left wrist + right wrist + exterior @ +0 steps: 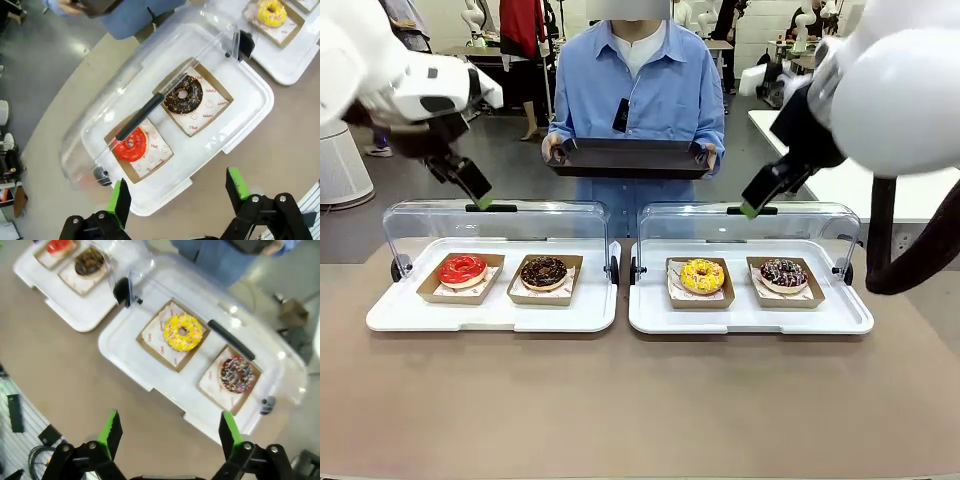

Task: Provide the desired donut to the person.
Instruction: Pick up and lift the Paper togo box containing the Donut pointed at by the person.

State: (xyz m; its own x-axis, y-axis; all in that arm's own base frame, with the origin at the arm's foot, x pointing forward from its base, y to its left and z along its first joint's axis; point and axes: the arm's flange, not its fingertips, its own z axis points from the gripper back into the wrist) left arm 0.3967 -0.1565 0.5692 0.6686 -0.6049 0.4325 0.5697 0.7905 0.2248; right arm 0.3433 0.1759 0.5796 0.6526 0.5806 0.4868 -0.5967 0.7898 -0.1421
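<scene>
Waiting on the pick: nothing handed over, all four donuts sit in their boxes.
Left gripper (480,200) hovers at ten o'clock above the red donut (462,269) and chocolate donut (543,271), right gripper (750,208) at two o'clock above the yellow donut (702,275) and sprinkled donut (783,273). Both sets of jaws are spread wide with nothing between them. The person (638,90) at twelve o'clock holds out a black tray (630,158). Choosing, grasping and delivery all look left to do, and I can't tell which donut is wanted. The wrist views give the gaping green pads (119,197) from above; the front view adds the waiting tray and the raised clear lids (495,215).
</scene>
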